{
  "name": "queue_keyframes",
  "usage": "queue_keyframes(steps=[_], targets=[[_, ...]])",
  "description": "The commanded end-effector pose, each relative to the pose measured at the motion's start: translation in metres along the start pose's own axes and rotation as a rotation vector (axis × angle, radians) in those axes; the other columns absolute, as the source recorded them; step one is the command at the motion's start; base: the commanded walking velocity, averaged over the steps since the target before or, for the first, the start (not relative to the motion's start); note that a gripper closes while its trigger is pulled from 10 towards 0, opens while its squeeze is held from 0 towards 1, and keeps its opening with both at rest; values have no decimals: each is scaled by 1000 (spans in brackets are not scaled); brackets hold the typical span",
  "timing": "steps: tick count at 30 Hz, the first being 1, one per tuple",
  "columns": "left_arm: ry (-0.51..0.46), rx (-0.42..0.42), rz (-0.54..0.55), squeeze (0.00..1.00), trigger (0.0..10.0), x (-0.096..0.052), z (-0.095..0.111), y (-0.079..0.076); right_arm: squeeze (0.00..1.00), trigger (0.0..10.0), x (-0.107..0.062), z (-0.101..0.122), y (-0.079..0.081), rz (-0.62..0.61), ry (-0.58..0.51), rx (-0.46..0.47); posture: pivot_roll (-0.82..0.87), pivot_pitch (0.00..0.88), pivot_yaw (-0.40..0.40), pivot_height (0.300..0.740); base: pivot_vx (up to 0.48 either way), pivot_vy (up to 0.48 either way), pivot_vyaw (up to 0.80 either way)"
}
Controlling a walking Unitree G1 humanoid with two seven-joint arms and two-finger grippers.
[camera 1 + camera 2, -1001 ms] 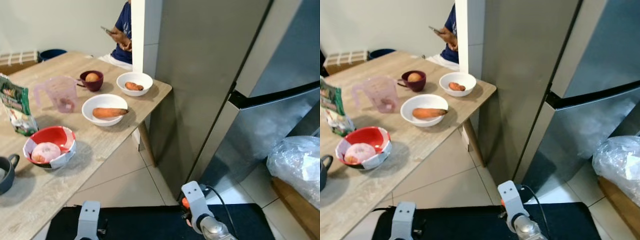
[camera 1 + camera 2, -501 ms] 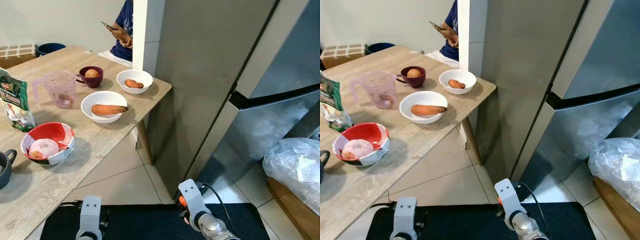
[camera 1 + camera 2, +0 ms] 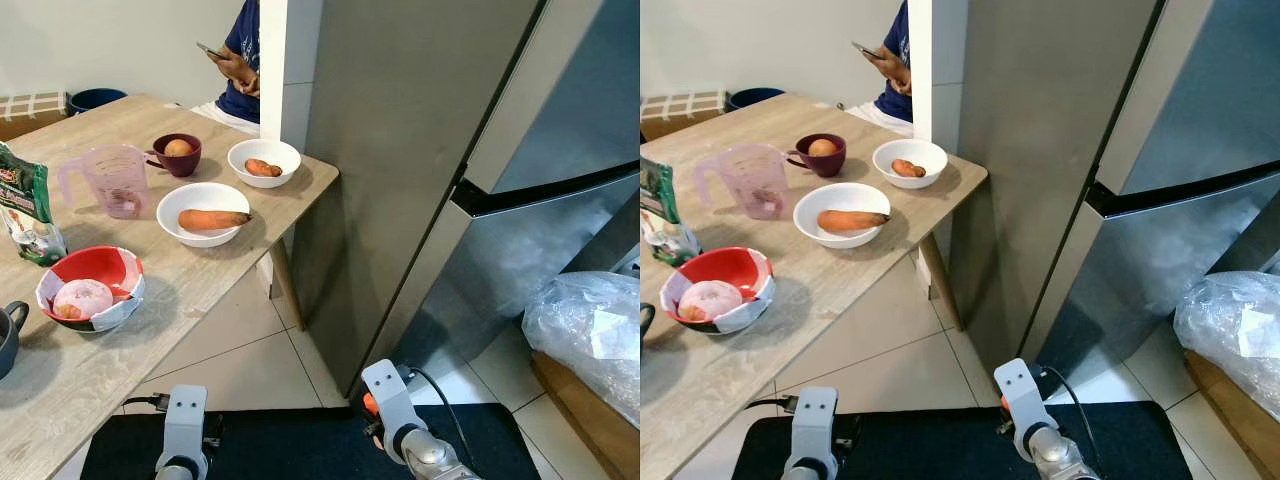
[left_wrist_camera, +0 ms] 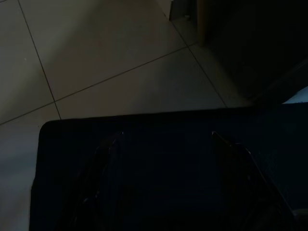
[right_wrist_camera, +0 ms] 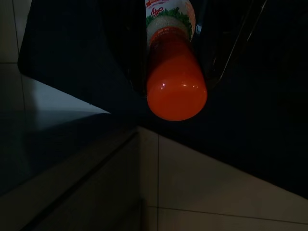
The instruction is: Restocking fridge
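Our right pincer (image 5: 192, 48) hangs low before the closed fridge (image 3: 480, 150), its fingers clamped on an orange bottle (image 5: 176, 82). Our left pincer (image 4: 166, 159) hangs idle over the dark mat (image 4: 159, 144), fingers spread and empty. To our left, the counter (image 3: 200, 290) carries a carrot (image 3: 213, 219) in a white bowl (image 3: 203, 200).

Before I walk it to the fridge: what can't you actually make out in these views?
- Right gripper: holds an orange bottle; its label is cut off by the right wrist view's edge, unreadable.
- Left gripper: left wrist view is too dark to judge the fingers.
- Fridge: doors shut, contents hidden.
- Person: mostly behind the white pillar.
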State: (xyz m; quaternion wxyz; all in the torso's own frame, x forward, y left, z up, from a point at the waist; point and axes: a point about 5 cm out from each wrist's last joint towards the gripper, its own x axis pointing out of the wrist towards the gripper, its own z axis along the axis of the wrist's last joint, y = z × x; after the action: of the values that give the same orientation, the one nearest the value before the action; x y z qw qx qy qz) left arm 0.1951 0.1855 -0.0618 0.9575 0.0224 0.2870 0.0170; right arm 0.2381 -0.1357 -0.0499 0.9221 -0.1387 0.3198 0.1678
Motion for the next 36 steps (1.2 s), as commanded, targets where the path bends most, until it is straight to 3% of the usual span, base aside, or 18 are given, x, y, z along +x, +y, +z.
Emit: queue_keyframes(steps=[1,10,21,29,36], targets=[[1,6,-24,0,10000,-1,-1,-6,0,10000,-2,-5,-3,-13,8,22,2,50,-101,740,0,0,0],[-4,30,-34,0,10000,3,4,-6,0,10000,-2,-1,-17,-52,0,47,14,33,-99,740,0,0,0],[11,5,12,0,10000,1,1,9,0,10000,1,9,-12,-7,-24,-2,-31,50,-115,740,0,0,0],[11,9,-3,0,10000,0,-1,1,0,10000,-1,4,-17,9,-4,-51,-31,44,-114,740,0,0,0],[-1,56,-29,0,10000,6,10,6,0,10000,0,5,-9,-11,-24,35,11,45,-72,740,0,0,0]])
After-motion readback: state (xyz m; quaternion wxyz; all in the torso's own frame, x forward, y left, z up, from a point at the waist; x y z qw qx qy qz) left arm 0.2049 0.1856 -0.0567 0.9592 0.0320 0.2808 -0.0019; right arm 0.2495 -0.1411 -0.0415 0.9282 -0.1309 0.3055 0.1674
